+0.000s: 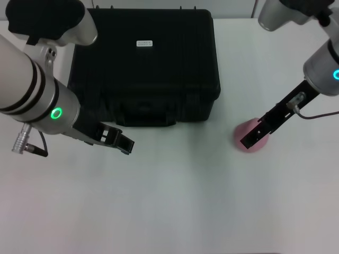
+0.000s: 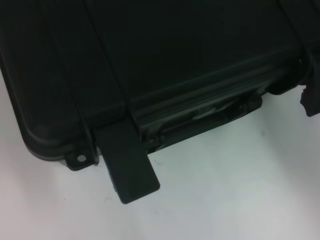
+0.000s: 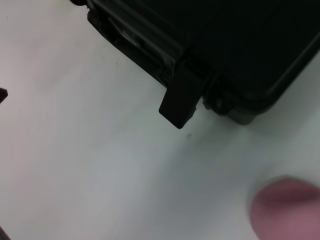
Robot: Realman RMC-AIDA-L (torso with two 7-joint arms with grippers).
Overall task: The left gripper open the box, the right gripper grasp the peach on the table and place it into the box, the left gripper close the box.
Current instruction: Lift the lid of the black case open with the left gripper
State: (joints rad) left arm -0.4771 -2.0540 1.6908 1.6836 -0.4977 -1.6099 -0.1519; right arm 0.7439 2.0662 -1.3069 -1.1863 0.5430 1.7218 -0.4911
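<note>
Left gripper (image 1: 123, 143): at 8 o'clock of the box (image 1: 153, 69), fingers wide apart, holding nothing. Box: lid down, both front latches flipped outward. Peach (image 1: 249, 138): on the table at 4 o'clock of the box. Right gripper (image 1: 250, 138): directly over the peach; fingers wide apart. Advice: lift the lid's front edge fully before the peach travels. Table (image 1: 175, 201): plain white, matte.

The big black box (image 2: 165, 60) sits on the white table (image 2: 235, 190). Its lid is down. One black latch (image 2: 127, 162) hangs loose over the front edge and sticks out onto the table. Next to it is the handle (image 2: 215, 112), flat against the front. A small round hole (image 2: 81, 158) is in the box's corner.
</note>
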